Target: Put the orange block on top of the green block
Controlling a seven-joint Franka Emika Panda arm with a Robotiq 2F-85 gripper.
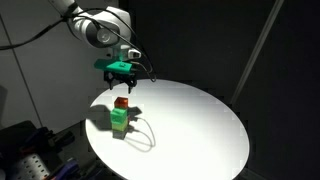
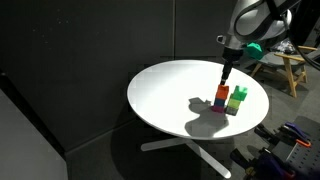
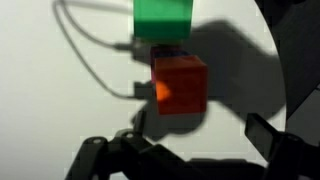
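Note:
The orange block (image 1: pixel 122 102) stands on top of a stack on the round white table (image 1: pixel 190 130), right beside the green block (image 1: pixel 119 120). Both show in both exterior views, the orange block (image 2: pixel 221 96) next to the green block (image 2: pixel 238 97). In the wrist view the orange block (image 3: pixel 180 85) lies just below the green block (image 3: pixel 163 18), with a small dark bluish piece (image 3: pixel 170 50) between them. My gripper (image 1: pixel 124 84) hangs a little above the orange block (image 2: pixel 226 72). Its jaws are open and empty (image 3: pixel 185 150).
The blocks sit near the table's edge (image 2: pixel 255 118). Dark curtains stand behind the table. A wooden stool (image 2: pixel 293 62) stands beyond the table. Equipment (image 1: pixel 30 150) lies beside the table's rim.

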